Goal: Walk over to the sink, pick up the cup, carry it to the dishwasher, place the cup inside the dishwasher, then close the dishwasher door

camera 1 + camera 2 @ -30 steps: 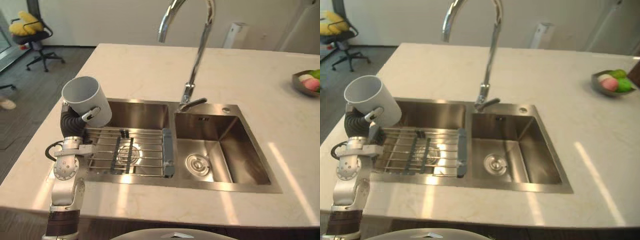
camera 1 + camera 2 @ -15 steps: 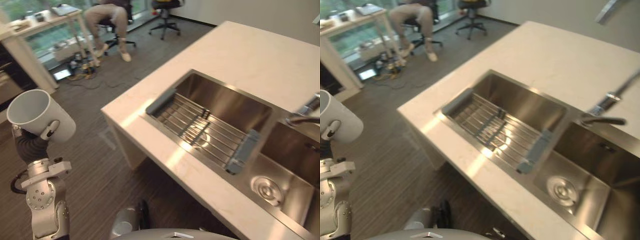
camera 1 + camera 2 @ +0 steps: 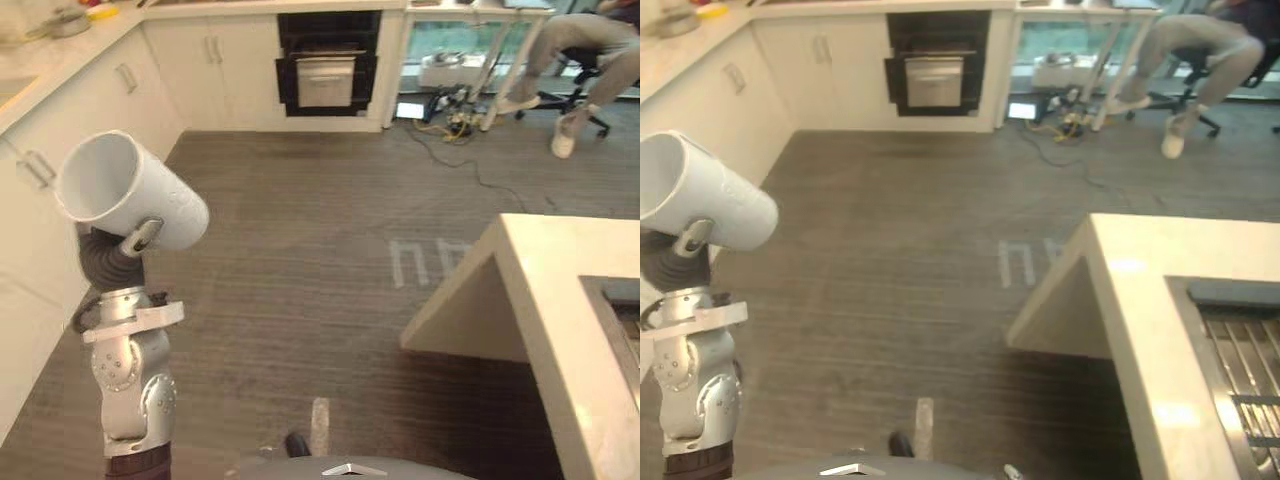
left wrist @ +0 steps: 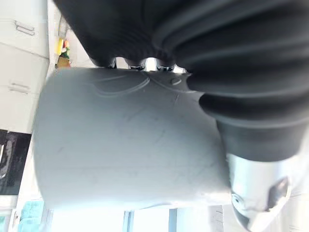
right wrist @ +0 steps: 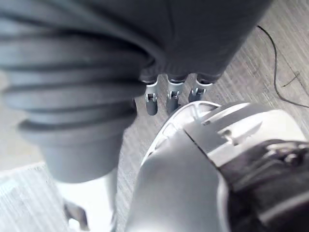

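A white cup (image 3: 130,195) is held up at the left, tilted with its open mouth toward the upper left. My left hand (image 3: 128,243) holds it from below, the thumb pressed on its side. From the left wrist view, the cup (image 4: 125,145) lies against the palm, just past the hand's dark cover (image 4: 217,72). My right hand (image 5: 72,96) hangs low over the wooden floor with its fingers (image 5: 173,94) relaxed and holding nothing.
The pale counter's corner (image 3: 560,290) juts in at the right, with the sink's rack (image 3: 1240,350) at the edge. White cabinets (image 3: 30,200) line the left. A dark built-in appliance (image 3: 325,60) stands at the back. A seated person (image 3: 580,50) and floor cables (image 3: 450,125) are far right.
The camera has swung left, away from the sink, so the floor and cabinets have replaced the basin. The cup has stayed in my left hand throughout.
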You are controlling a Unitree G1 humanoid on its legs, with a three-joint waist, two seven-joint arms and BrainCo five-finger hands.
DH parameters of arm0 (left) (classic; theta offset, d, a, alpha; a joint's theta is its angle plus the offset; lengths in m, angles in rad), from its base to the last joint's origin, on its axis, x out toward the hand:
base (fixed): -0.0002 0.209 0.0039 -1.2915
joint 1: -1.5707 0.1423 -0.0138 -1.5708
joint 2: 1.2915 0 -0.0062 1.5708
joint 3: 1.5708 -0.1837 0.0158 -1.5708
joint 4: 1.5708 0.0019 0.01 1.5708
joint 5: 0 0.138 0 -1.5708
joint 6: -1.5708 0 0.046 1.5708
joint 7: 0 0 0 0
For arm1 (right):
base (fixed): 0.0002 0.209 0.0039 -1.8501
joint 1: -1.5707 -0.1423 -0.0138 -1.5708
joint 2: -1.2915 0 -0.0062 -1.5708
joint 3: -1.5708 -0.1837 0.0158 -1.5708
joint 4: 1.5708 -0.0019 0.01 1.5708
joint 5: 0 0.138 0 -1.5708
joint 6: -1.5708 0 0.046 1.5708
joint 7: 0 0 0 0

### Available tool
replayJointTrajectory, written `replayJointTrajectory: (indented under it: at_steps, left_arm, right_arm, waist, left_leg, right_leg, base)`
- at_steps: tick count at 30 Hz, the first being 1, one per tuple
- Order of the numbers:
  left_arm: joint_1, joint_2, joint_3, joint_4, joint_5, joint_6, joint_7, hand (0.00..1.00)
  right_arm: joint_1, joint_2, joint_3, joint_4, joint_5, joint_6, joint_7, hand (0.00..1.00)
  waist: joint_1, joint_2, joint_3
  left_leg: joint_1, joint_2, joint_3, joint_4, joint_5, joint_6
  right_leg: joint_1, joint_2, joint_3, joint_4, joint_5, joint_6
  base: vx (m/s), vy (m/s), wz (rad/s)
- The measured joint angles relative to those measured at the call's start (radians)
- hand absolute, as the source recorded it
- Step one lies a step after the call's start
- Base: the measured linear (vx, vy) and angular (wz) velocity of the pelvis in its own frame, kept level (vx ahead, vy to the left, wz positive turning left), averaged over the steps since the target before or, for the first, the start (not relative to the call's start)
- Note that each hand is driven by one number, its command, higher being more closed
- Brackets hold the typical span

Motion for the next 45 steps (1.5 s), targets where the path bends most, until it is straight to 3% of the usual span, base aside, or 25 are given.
replayJointTrajectory:
  at_steps: [1, 2, 3, 4, 5, 6, 7, 8, 9, 10, 13, 16, 17, 24, 31, 36, 38, 39, 40, 41, 43, 45]
  left_arm:
    - [-0.003, 0.000, -0.031, 0.010, 0.000, 0.000, -0.005, 1.00]
    - [-0.026, 0.011, -0.086, 0.055, 0.000, -0.007, -0.012, 1.00]
    - [-0.078, 0.028, -0.137, 0.129, 0.000, -0.010, -0.019, 1.00]
    - [-0.107, 0.032, -0.159, 0.169, 0.001, -0.010, -0.021, 1.00]
    - [-0.140, 0.029, -0.182, 0.233, 0.001, -0.009, -0.024, 1.00]
    - [-0.140, 0.021, -0.182, 0.254, 0.001, -0.009, -0.022, 1.00]
    - [-0.154, 0.030, -0.191, 0.270, 0.001, -0.005, -0.008, 1.00]
    - [-0.152, 0.035, -0.217, 0.275, 0.003, 0.008, 0.006, 1.00]
    - [-0.153, 0.036, -0.236, 0.276, 0.004, 0.023, 0.013, 1.00]
    - [-0.154, 0.042, -0.267, 0.272, 0.013, 0.041, 0.016, 1.00]
    - [-0.118, 0.075, -0.265, 0.256, 0.020, 0.087, 0.021, 1.00]
    - [-0.059, 0.119, -0.249, 0.233, 0.019, 0.113, 0.018, 1.00]
    - [-0.050, 0.135, -0.248, 0.220, -0.001, 0.116, -0.035, 1.00]
    - [-0.051, 0.129, -0.239, 0.224, -0.001, 0.110, -0.031, 1.00]
    - [-0.052, 0.095, -0.193, 0.279, 0.000, 0.043, 0.037, 1.00]
    - [-0.055, 0.050, -0.172, 0.261, 0.004, 0.006, 0.062, 1.00]
    - [-0.056, 0.039, -0.168, 0.260, 0.002, 0.006, 0.059, 1.00]
    - [-0.058, 0.040, -0.159, 0.261, 0.000, 0.006, 0.052, 1.00]
    - [-0.058, 0.039, -0.161, 0.262, 0.000, 0.006, 0.051, 1.00]
    - [-0.058, 0.038, -0.161, 0.262, 0.000, 0.006, 0.048, 1.00]
    - [-0.061, 0.039, -0.166, 0.261, 0.000, 0.005, 0.038, 1.00]
    - [-0.072, 0.038, -0.179, 0.261, 0.000, 0.009, 0.038, 1.00]
  right_arm:
    - [0.005, -0.001, -0.018, -0.013, 0.001, -0.011, 0.002, 0.00]
    - [0.011, 0.002, -0.054, -0.038, 0.002, -0.025, 0.019, 0.00]
    - [0.015, 0.016, -0.066, -0.035, 0.001, -0.027, 0.048, 0.00]
    - [0.024, 0.031, -0.076, -0.033, -0.001, -0.027, 0.064, 0.00]
    - [0.037, 0.060, -0.093, -0.024, 0.000, -0.033, 0.088, 0.00]
    - [0.038, 0.081, -0.112, -0.011, 0.000, -0.039, 0.093, 0.00]
    - [0.052, 0.114, -0.125, -0.003, 0.007, -0.061, 0.110, 0.00]
    - [0.057, 0.109, -0.110, 0.003, 0.000, -0.070, 0.109, 0.00]
    - [0.065, 0.107, -0.106, 0.004, -0.001, -0.072, 0.109, 0.00]
    - [0.073, 0.107, -0.090, 0.006, -0.001, -0.071, 0.106, 0.00]
    - [0.052, 0.085, -0.068, 0.013, -0.001, -0.072, 0.106, 0.00]
    - [-0.006, 0.074, -0.022, 0.006, 0.002, -0.080, 0.108, 0.00]
    - [-0.112, 0.107, 0.085, 0.043, 0.004, -0.127, 0.070, 0.00]
    - [-0.096, 0.107, 0.084, 0.042, 0.012, -0.128, 0.070, 0.00]
    - [-0.052, 0.108, 0.032, 0.042, 0.022, -0.116, 0.072, 0.00]
    - [-0.030, 0.109, -0.034, 0.051, 0.022, -0.096, 0.084, 0.00]
    - [-0.023, 0.106, -0.044, 0.050, 0.043, -0.097, 0.084, 0.00]
    - [-0.021, 0.112, -0.044, 0.042, 0.056, -0.098, 0.084, 0.00]
    - [-0.019, 0.114, -0.046, 0.042, 0.064, -0.099, 0.084, 0.00]
    - [-0.016, 0.115, -0.049, 0.042, 0.081, -0.101, 0.084, 0.00]
    - [-0.008, 0.115, -0.051, 0.043, 0.082, -0.105, 0.086, 0.00]
    - [-0.006, 0.122, -0.064, 0.045, 0.082, -0.105, 0.086, 0.00]
  waist:
    - [-0.004, 0.010, -0.005]
    - [-0.025, 0.023, -0.011]
    - [-0.049, 0.023, -0.012]
    - [-0.059, 0.021, -0.013]
    - [-0.083, 0.007, -0.012]
    - [-0.095, -0.017, -0.015]
    - [-0.110, -0.056, -0.015]
    - [-0.101, -0.076, -0.016]
    - [-0.105, -0.091, -0.027]
    - [-0.101, -0.088, -0.033]
    - [-0.071, -0.092, -0.041]
    - [-0.061, -0.081, -0.051]
    - [-0.057, -0.135, -0.031]
    - [-0.062, -0.134, -0.031]
    - [-0.079, -0.131, -0.030]
    - [-0.081, -0.121, -0.029]
    - [-0.085, -0.106, -0.021]
    - [-0.094, -0.115, -0.007]
    - [-0.098, -0.112, 0.000]
    - [-0.096, -0.118, 0.005]
    - [-0.098, -0.117, 0.005]
    - [-0.106, -0.113, 0.005]
  left_leg:
    - [-0.006, 0.001, -0.034, 0.000, -0.002, 0.004]
    - [-0.018, 0.005, -0.103, 0.006, 0.005, 0.034]
    - [-0.034, 0.001, -0.180, 0.004, 0.016, 0.038]
    - [-0.042, -0.004, -0.217, -0.001, 0.017, 0.032]
    - [-0.046, -0.008, -0.227, -0.001, -0.033, -0.001]
    - [-0.038, -0.009, -0.178, 0.012, -0.082, -0.048]
    - [-0.079, 0.043, -0.109, 0.211, -0.134, 0.072]
    - [-0.088, 0.015, -0.165, 0.246, -0.168, -0.002]
    - [-0.085, 0.003, -0.193, 0.238, -0.157, 0.004]
    - [-0.075, -0.016, -0.233, 0.194, -0.130, -0.001]
    - [0.000, -0.039, -0.261, 0.059, -0.047, -0.018]
    - [0.035, -0.035, -0.269, -0.003, -0.007, -0.033]
    - [0.055, -0.017, -0.279, -0.004, -0.002, -0.044]
    - [0.056, -0.017, -0.269, -0.004, -0.013, -0.053]
    - [0.044, -0.026, -0.294, -0.002, -0.025, -0.048]
    - [0.052, -0.043, -0.315, 0.004, -0.049, -0.040]
    - [0.078, -0.035, -0.326, 0.008, -0.062, -0.024]
    - [0.085, -0.040, -0.342, 0.062, -0.094, -0.009]
    - [0.089, -0.042, -0.350, 0.094, -0.117, -0.006]
    - [0.095, -0.042, -0.366, 0.146, -0.157, -0.006]
    - [0.096, -0.035, -0.385, 0.193, -0.208, -0.019]
    - [0.107, -0.033, -0.408, 0.208, -0.234, -0.023]
  right_leg:
    - [-0.028, -0.008, 0.083, 0.045, -0.002, -0.048]
    - [-0.091, 0.019, 0.294, 0.099, -0.070, -0.028]
    - [-0.126, 0.097, 0.523, 0.081, -0.141, -0.008]
    - [-0.145, 0.136, 0.629, 0.075, -0.161, -0.004]
    - [-0.169, 0.196, 0.804, 0.058, -0.177, 0.020]
    - [-0.178, 0.197, 0.884, 0.033, -0.170, 0.035]
    - [-0.182, 0.181, 0.966, 0.014, -0.191, 0.092]
    - [-0.180, 0.163, 1.026, 0.003, -0.192, 0.092]
    - [-0.174, 0.158, 1.028, -0.016, -0.169, 0.078]
    - [-0.171, 0.157, 1.009, -0.050, -0.124, 0.075]
    - [-0.165, 0.151, 0.981, -0.066, -0.047, 0.098]
    - [-0.156, 0.159, 0.964, -0.084, -0.046, 0.117]
    - [-0.060, 0.186, 0.932, -0.222, 0.003, 0.113]
    - [-0.062, 0.188, 0.944, -0.233, 0.003, 0.111]
    - [-0.074, 0.185, 0.930, -0.222, -0.014, 0.097]
    - [-0.176, 0.149, 0.921, 0.043, -0.120, 0.108]
    - [-0.279, 0.127, 0.898, 0.326, -0.126, 0.100]
    - [-0.338, 0.097, 0.905, 0.500, -0.096, 0.062]
    - [-0.370, 0.087, 0.908, 0.578, -0.081, 0.044]
    - [-0.421, 0.078, 0.914, 0.703, -0.104, 0.043]
    - [-0.476, 0.080, 0.912, 0.741, -0.167, 0.054]
    - [-0.519, 0.086, 0.905, 0.609, -0.194, 0.072]
  base:
    - [0.01, 0.283, 0.87]
    - [-0.02, 0.337, 1.30]
    - [-0.08, 0.296, 1.55]
    - [-0.14, 0.185, 1.82]
    - [-0.13, 0.108, 1.34]
    - [-0.09, -0.014, 1.42]
    - [-0.08, -0.105, 1.03]
    - [-0.06, -0.136, 1.06]
    - [-0.08, -0.050, 1.08]
    - [-0.01, -0.029, 1.09]
    - [0.03, -0.061, 0.51]
    - [0.00, -0.097, 0.07]
    - [-0.01, -0.041, 0.05]
    - [0.00, 0.004, -0.05]
    - [0.05, 0.004, 0.05]
    - [0.10, 0.033, 0.12]
    - [0.00, 0.075, 0.27]
    - [0.01, 0.063, 0.33]
    - [0.01, 0.038, 0.37]
    - [-0.04, -0.006, 0.36]
    - [-0.10, -0.032, 0.36]
    - [-0.17, -0.060, 0.29]
